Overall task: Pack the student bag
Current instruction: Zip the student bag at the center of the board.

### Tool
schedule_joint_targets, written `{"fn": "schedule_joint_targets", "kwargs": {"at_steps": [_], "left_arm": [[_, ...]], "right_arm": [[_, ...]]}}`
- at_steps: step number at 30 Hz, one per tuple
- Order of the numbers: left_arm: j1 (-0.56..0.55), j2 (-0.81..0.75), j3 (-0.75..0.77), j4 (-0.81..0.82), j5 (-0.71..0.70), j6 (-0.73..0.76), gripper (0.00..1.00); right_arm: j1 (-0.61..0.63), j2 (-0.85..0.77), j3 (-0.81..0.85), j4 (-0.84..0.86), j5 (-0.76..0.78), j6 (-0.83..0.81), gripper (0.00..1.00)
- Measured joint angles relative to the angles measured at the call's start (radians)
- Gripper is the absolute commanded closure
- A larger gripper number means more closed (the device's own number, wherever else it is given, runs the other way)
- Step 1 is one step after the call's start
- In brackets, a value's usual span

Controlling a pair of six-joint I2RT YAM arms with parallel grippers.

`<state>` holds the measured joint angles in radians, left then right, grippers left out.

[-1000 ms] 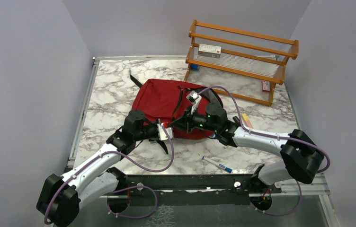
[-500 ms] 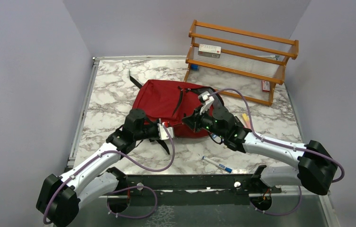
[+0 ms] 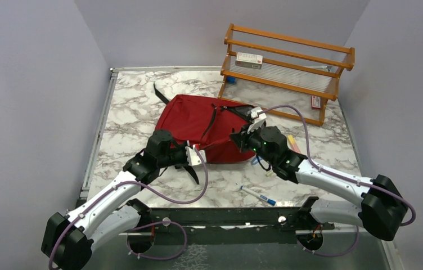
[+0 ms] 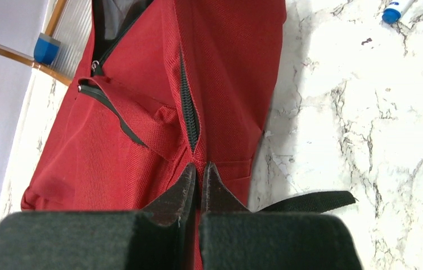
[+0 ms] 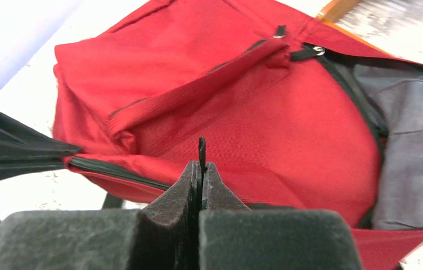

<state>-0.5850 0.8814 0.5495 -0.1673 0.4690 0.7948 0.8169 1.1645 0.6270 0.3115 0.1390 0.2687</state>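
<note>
Dark-red student bag [image 3: 195,121] at table [image 3: 136,109] centre, main compartment unzipped, grey lining [image 5: 414,140] showing. Its seam fabric sits pinched in the closed left gripper [image 4: 199,170]; right gripper [image 5: 201,169] clamps a thin black tab [image 5: 201,148], probably a zipper pull.

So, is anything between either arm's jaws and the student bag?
Nothing visible. Both arms' jaws are shut on the student bag: left on red fabric beside a zipper, right on a black tab.

Bench [image 3: 142,107]: white marble-pattern top with grey veining, metal edging along its left and far sides. Left wall [image 3: 29,84], far wall [image 3: 198,28] and right wall [image 3: 400,84]: plain pale lilac. Wooden rack [image 3: 291,39]: orange-brown, railed, standing at the bench's far right. Lighting: even, with soft shadows
</note>
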Motion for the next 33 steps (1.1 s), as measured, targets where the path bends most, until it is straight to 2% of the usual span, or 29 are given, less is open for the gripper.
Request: {"fn": "schedule_joint_targets", "kwargs": {"at_steps": [12,21,22,24,29,33], "left_arm": [[-0.006,0.011,0.025,-0.062,-0.128,-0.010,1.00],[-0.013,0.015,0.029,-0.061,-0.250,-0.051,1.00],[-0.013,0.015,0.029,-0.059,-0.265,-0.056,0.97],[-0.013,0.010,0.028,-0.058,-0.305,-0.069,0.78],[-0.001,-0.049,0.013,-0.063,-0.357,-0.084,0.54],[0.007,-0.131,-0.001,-0.075,-0.294,-0.076,0.43]], "right_arm": [[-0.135,-0.029,-0.077,0.028,0.033,-0.060,0.99],[-0.150,-0.033,-0.078,0.019,0.079,-0.059,0.99],[-0.150,-0.037,-0.077,0.014,0.066,-0.060,0.99],[-0.152,-0.050,-0.077,0.011,0.016,-0.066,0.99],[-0.174,-0.065,-0.041,-0.020,-0.213,-0.116,0.99],[-0.183,-0.039,0.013,-0.046,-0.451,-0.155,0.99]]}}
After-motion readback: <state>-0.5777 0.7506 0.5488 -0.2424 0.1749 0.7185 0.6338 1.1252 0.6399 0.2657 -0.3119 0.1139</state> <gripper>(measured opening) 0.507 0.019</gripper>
